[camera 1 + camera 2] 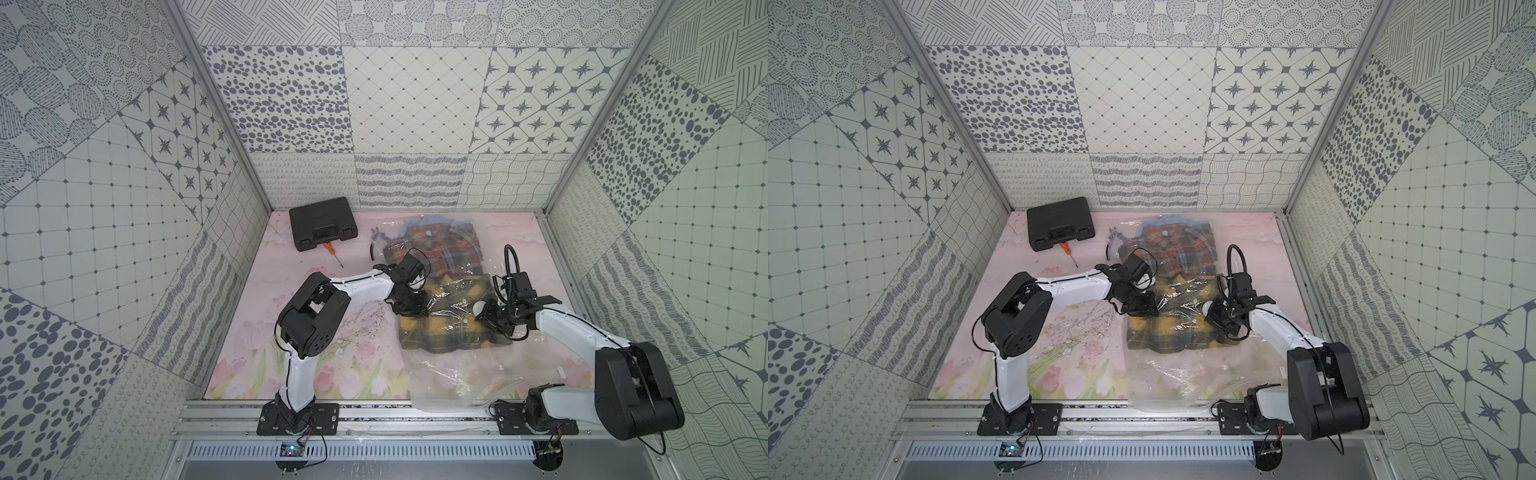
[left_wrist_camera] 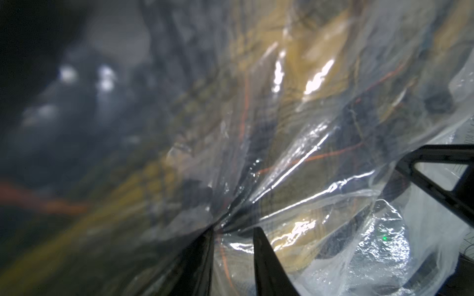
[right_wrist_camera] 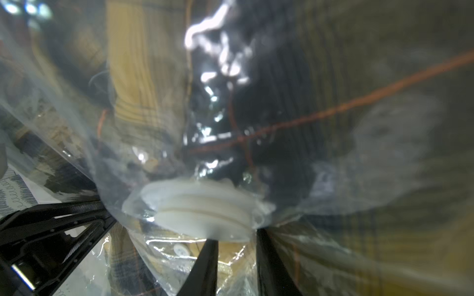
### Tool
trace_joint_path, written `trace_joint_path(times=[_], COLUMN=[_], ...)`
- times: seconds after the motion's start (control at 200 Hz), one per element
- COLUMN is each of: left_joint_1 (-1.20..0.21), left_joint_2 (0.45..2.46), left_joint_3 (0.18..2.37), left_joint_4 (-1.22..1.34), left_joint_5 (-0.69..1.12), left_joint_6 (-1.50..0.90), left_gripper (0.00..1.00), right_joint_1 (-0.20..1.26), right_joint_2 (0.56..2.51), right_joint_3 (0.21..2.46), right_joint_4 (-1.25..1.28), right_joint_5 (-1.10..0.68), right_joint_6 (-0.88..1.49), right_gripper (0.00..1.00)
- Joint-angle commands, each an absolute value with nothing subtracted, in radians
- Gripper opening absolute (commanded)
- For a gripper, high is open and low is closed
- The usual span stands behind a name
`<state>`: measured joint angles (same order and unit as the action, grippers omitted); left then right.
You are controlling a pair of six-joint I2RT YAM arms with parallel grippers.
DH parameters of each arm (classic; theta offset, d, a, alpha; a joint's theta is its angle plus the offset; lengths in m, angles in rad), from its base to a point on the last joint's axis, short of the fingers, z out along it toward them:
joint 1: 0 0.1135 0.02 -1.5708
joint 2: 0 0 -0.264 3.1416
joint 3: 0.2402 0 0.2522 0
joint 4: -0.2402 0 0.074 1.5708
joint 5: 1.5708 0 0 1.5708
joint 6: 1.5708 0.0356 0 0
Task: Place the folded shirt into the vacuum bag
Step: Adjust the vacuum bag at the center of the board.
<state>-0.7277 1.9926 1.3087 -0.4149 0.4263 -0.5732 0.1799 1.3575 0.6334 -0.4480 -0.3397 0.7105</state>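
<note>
Pinching pleated plastic, the left gripper shows its hold only in its wrist view. The right gripper, jaws narrow, sits at the valve cap, grip unclear. One bag on the tabletop holds two shirts, the yellow shirt and red shirt. Both arms bend inward.

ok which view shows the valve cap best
Right wrist view: the valve cap sits close up on the bag, ridges clear. In both top views it is a small white dot. The left wrist view doesn't clearly show it.
</note>
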Motion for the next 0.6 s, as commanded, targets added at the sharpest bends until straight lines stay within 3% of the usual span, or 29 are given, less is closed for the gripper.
trace_joint_path(times=[0.0,0.38,0.595], left_joint_1=[-0.666,-0.578,-0.595], left_joint_2=[2.075,2.197,2.047], left_joint_3=[1.378,1.708,1.595], left_joint_4=[-0.413,-0.592,-0.571], left_joint_5=[0.330,0.156,0.173], left_joint_6=[-0.527,-0.389,-0.376], left_gripper=[0.28,0.29,0.32], right_joint_1=[0.186,0.230,0.208], right_joint_2=[1.433,1.758,1.546], right_joint_3=[0.626,0.885,0.854], right_joint_4=[-0.240,-0.064,-0.242], right_joint_5=[-0.354,-0.407,-0.435], right_joint_6=[0.770,0.859,0.742], right_gripper=[0.27,0.30,0.44])
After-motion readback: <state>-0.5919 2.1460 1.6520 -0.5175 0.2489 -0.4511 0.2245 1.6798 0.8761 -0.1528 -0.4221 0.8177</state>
